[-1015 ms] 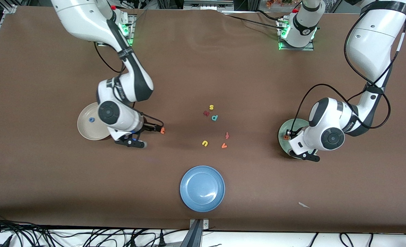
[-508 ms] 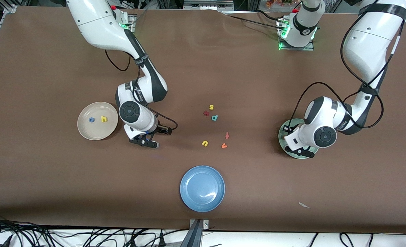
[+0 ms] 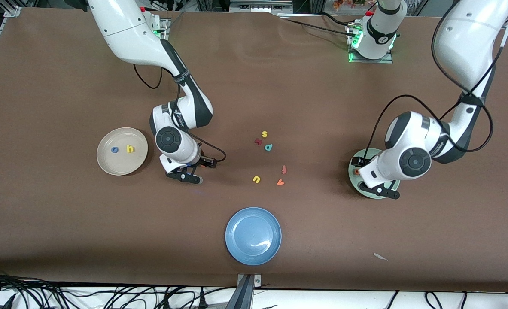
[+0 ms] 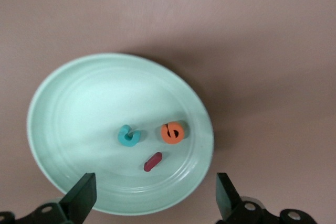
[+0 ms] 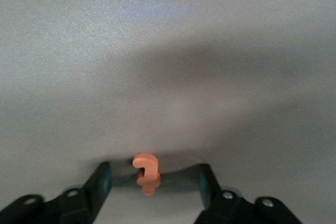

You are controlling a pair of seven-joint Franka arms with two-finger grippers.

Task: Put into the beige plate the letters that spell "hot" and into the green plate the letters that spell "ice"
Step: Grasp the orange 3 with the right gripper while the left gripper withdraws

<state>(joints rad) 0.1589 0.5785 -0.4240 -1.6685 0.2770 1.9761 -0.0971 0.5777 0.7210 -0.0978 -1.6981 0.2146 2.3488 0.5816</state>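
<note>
The brown bench [image 3: 305, 240] carries three plates. The beige plate [image 3: 107, 165] sits toward the right arm's end, the green plate [image 3: 353, 169] toward the left arm's end, and the blue plate [image 3: 253, 235] lies between them, nearest the front camera. Near the middle lie loose letters: a yellow s [image 3: 264, 134], a dark red letter [image 3: 258, 141] and a teal d [image 3: 269, 147] close together; nearer the camera, an orange-red f [image 3: 284, 169], a yellow u [image 3: 257, 179] and an orange v [image 3: 280, 182]. An orange t [image 5: 146, 173] lies on the bench beside the beige plate.
</note>
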